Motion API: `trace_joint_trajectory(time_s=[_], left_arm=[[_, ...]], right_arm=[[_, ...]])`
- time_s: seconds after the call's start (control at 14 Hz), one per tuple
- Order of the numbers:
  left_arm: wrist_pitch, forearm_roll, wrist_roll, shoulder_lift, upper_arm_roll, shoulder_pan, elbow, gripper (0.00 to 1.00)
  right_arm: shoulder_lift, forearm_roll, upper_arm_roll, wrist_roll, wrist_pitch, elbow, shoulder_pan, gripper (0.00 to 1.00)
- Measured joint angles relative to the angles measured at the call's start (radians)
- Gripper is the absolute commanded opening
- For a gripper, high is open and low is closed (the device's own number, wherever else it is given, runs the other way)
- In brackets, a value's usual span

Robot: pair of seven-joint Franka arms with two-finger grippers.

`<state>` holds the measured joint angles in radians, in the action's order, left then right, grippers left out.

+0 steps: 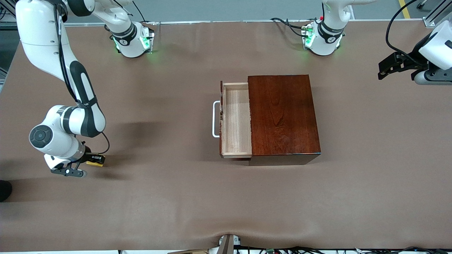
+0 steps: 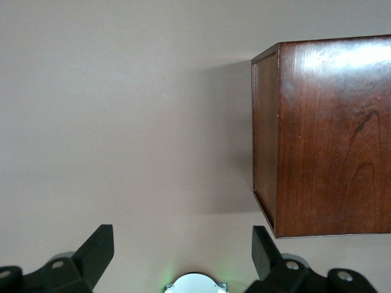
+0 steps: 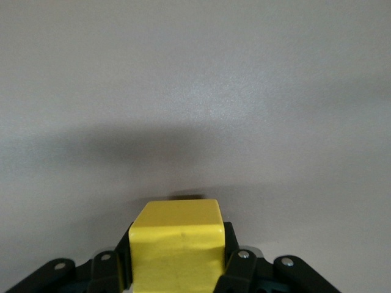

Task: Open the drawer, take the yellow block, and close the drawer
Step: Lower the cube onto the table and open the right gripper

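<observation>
The drawer (image 1: 236,120) stands pulled out of the dark wooden box (image 1: 282,114), its pale tray bare and its white loop handle (image 1: 214,119) facing the right arm's end of the table. My right gripper (image 1: 94,160) is low over the table near that end, shut on the yellow block (image 1: 95,163); between its fingers the yellow block (image 3: 177,244) shows at the bottom middle of the right wrist view. My left gripper (image 1: 388,68) hangs open and waits at the left arm's end of the table, its open fingers (image 2: 98,247) framing bare table beside the box (image 2: 324,134).
The brown table cover (image 1: 226,197) stretches wide around the box. Both arm bases (image 1: 134,40) stand along the edge farthest from the front camera. A small fixture (image 1: 227,243) sits at the nearest edge.
</observation>
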<state>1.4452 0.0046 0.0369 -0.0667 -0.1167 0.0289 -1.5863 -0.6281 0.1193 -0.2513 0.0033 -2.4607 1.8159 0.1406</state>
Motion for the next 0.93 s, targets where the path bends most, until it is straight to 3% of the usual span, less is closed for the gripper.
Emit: trace_joint_trajectory(time_s=[0.07, 0.14, 0.64, 0.93], left_arm=[[0.0, 0.001, 0.0, 0.0, 0.0, 0.0, -0.001, 1.0], [0.0, 0.003, 0.0, 0.0, 0.0, 0.0, -0.002, 1.0], [0.0, 0.005, 0.0, 0.0, 0.001, 0.0, -0.003, 1.0], [-0.003, 0.005, 0.0, -0.002, 0.004, 0.002, 0.0, 1.0]], right_arm=[[-0.005, 0.031, 0.001, -0.015, -0.004, 0.0, 0.0, 0.62], [-0.007, 0.059, 0.002, -0.028, -0.005, 0.0, 0.0, 1.0], [0.011, 0.081, 0.009, -0.038, 0.016, -0.017, 0.001, 1.0], [0.166, 0.07, 0.009, -0.047, 0.274, -0.085, 0.002, 1.0]])
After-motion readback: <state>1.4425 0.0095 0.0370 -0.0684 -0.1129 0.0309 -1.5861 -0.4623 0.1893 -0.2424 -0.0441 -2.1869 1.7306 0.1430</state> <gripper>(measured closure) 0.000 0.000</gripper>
